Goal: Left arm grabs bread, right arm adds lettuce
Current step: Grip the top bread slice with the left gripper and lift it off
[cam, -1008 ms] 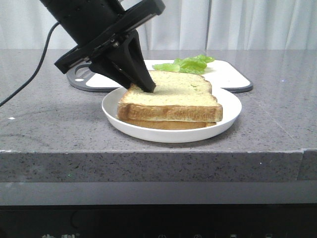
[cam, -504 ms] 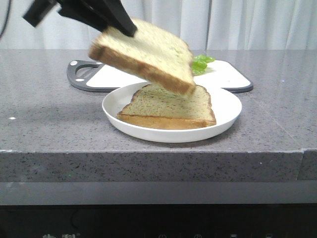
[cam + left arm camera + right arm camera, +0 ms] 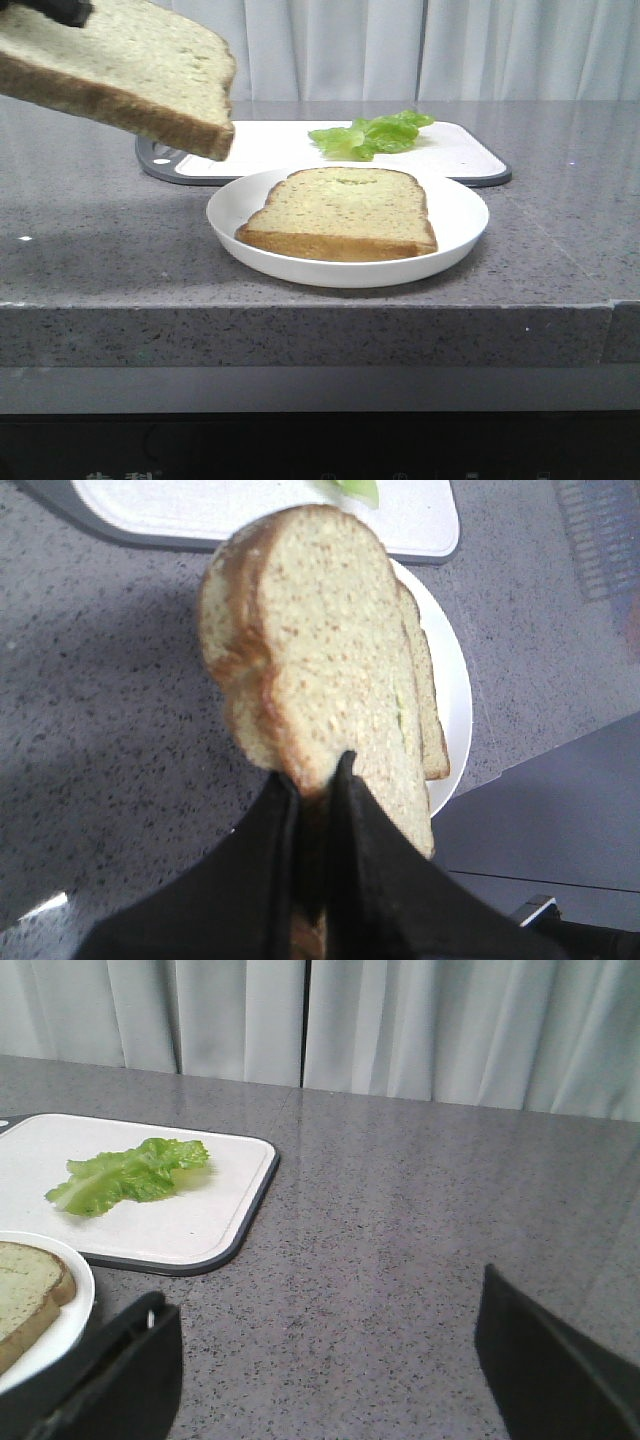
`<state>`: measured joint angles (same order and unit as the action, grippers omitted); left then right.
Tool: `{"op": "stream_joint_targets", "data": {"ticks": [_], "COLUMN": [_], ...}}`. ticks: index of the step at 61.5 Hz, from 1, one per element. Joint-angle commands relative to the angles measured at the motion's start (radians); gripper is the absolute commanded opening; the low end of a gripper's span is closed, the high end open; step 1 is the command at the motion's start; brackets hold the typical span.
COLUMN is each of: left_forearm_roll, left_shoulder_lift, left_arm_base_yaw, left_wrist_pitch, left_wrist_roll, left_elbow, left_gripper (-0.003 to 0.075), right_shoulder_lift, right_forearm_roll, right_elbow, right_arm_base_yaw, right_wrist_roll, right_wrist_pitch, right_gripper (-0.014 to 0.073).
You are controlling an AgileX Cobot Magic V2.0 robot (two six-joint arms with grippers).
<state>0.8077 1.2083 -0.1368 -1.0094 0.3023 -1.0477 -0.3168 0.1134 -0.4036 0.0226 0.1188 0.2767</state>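
My left gripper (image 3: 318,775) is shut on one edge of the bread (image 3: 320,640). In the front view the bread (image 3: 120,75) hangs tilted, high at the far left, and only the gripper's black tip (image 3: 50,10) shows at the top corner. A matching slice with a green smear (image 3: 345,210) lies on the white plate (image 3: 460,235). The lettuce (image 3: 370,133) lies on the white cutting board (image 3: 450,150) behind the plate. My right gripper (image 3: 330,1350) is open and empty over bare counter, to the right of the lettuce (image 3: 125,1175). It is out of the front view.
The cutting board (image 3: 200,1220) has a dark rim and lies flat on the grey speckled counter (image 3: 560,250). White curtains hang behind. The plate (image 3: 60,1330) and its slice (image 3: 25,1285) sit at the left edge of the right wrist view.
My left gripper has lifted the top slice off the stack and carried it up and to the left. The smeared slice stays on the plate.
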Motion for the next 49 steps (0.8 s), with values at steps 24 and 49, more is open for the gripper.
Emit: {"op": "stream_joint_targets", "data": {"ticks": [24, 49], "left_forearm_roll": [0.058, 0.058], "left_shoulder_lift": [-0.075, -0.075], "left_arm_base_yaw": [0.018, 0.018], "left_wrist_pitch": [0.023, 0.044], "left_wrist_roll": [0.007, 0.007], "left_elbow": [0.002, 0.002], "left_gripper": [-0.0019, -0.0019], "right_shoulder_lift": [-0.020, -0.305], "right_forearm_roll": [-0.005, -0.006], "right_elbow": [-0.037, -0.177], "right_arm_base_yaw": [-0.005, -0.005], "right_wrist_roll": [0.001, 0.004], "right_wrist_pitch": [-0.086, 0.003], "right_gripper": [0.0613, 0.0613]}}
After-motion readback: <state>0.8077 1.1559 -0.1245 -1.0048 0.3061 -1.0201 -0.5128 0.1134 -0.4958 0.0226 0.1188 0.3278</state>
